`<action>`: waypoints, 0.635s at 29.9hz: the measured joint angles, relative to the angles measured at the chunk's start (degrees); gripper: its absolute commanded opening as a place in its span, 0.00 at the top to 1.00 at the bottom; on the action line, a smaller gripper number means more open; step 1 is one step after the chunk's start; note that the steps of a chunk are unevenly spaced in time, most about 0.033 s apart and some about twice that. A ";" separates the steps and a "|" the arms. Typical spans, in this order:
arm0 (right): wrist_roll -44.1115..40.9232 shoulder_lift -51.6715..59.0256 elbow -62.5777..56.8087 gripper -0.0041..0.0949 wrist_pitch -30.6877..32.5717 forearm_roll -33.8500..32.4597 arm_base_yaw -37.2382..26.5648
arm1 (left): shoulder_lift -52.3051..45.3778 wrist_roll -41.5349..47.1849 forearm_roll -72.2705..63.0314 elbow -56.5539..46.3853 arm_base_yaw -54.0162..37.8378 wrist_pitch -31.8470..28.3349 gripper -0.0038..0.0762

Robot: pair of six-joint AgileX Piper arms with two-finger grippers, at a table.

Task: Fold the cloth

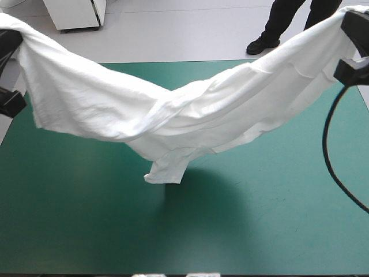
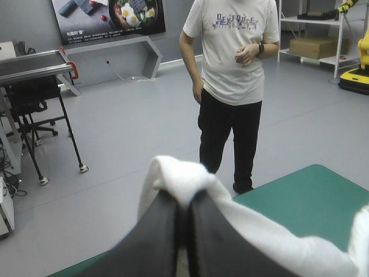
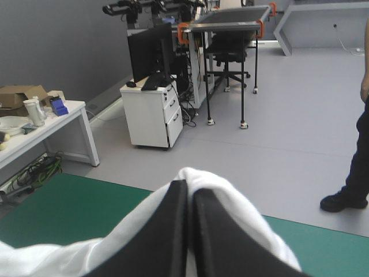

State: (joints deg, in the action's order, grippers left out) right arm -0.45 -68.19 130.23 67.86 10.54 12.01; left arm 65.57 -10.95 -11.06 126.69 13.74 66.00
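Note:
The white T-shirt point(image 1: 173, 109) hangs stretched between both raised arms above the teal-green table point(image 1: 277, 219). Its middle sags low, and a sleeve point(image 1: 164, 170) dangles just over the cover. My left gripper point(image 2: 183, 199) is shut on the T-shirt at one end, cloth point(image 2: 173, 173) bunched over its fingertips. My right gripper point(image 3: 187, 193) is shut on the T-shirt at the other end, white fabric point(image 3: 213, 190) wrapped around its black fingers. In the high view the left arm point(image 1: 8, 43) holds its end at the table's far left, and the right arm point(image 1: 354, 29) holds its end at the far right.
The shirt casts a shadow point(image 1: 202, 196) on the cover beneath its sagging middle. The near half of the table point(image 1: 86, 231) shows bare teal-green cover.

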 measured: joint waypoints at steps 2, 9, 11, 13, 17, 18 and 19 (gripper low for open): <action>0.45 1.37 0.12 0.98 0.00 0.68 0.00 | -1.09 0.00 0.00 0.20 0.00 0.35 0.96; 0.45 4.31 0.19 0.98 -0.11 4.03 0.00 | -4.00 0.41 -0.05 -0.04 0.00 3.35 0.96; 0.45 4.44 -0.03 0.98 0.01 4.66 0.00 | -4.45 0.66 0.20 -0.92 0.00 3.55 0.96; 0.45 4.50 -1.41 0.98 0.08 4.98 0.00 | -4.53 0.97 0.25 -2.82 0.00 3.78 0.96; 0.45 4.34 -7.26 0.98 0.63 5.04 0.00 | -2.96 1.36 0.43 -8.35 0.00 3.90 0.96; 0.45 4.18 -9.44 0.98 0.63 4.98 0.00 | -2.05 1.48 0.43 -9.51 0.00 3.90 0.96; 0.45 4.03 -11.70 0.98 0.51 4.73 0.00 | -1.42 1.58 0.48 -10.63 0.00 3.90 0.96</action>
State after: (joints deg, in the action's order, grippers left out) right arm 0.00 -64.16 118.53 68.37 15.27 12.01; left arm 64.14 -9.37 -10.57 116.06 13.74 69.90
